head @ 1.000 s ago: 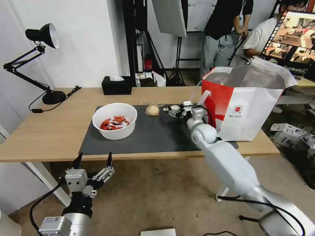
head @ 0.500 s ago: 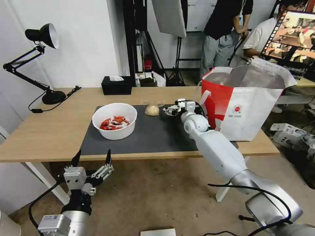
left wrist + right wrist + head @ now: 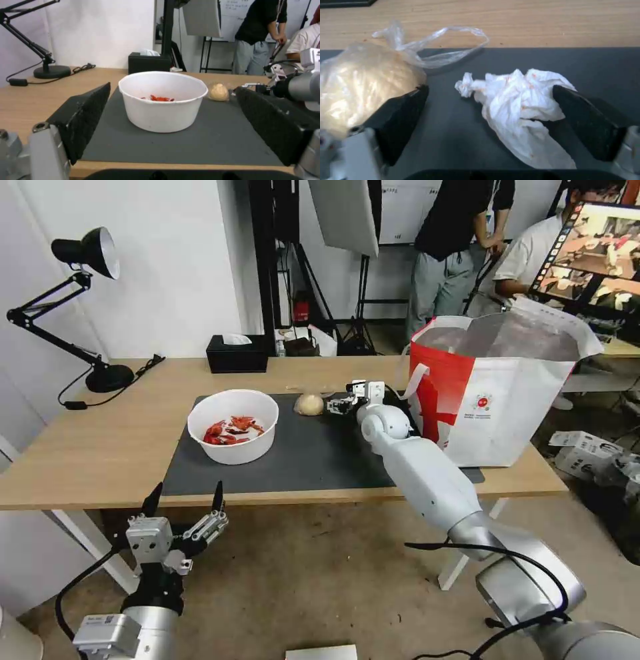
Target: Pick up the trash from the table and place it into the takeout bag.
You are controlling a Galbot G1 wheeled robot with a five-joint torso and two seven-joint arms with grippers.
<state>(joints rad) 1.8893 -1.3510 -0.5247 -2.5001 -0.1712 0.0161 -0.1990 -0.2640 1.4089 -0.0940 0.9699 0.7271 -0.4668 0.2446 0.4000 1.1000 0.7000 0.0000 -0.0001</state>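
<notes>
Two spread fingers [image 3: 400, 117], crumpled tissue [image 3: 523, 105] between

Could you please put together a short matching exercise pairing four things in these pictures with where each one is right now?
Things:
1. crumpled tissue
2. wrapped bun
3. white bowl of crayfish shells
4. left hand

Places:
A. below the table's front edge, open
B. between the open fingers of the right hand
C. on the mat's left part
D. at the mat's far edge, beside the right hand

Pairs: 1-B, 2-D, 3-C, 4-A
</notes>
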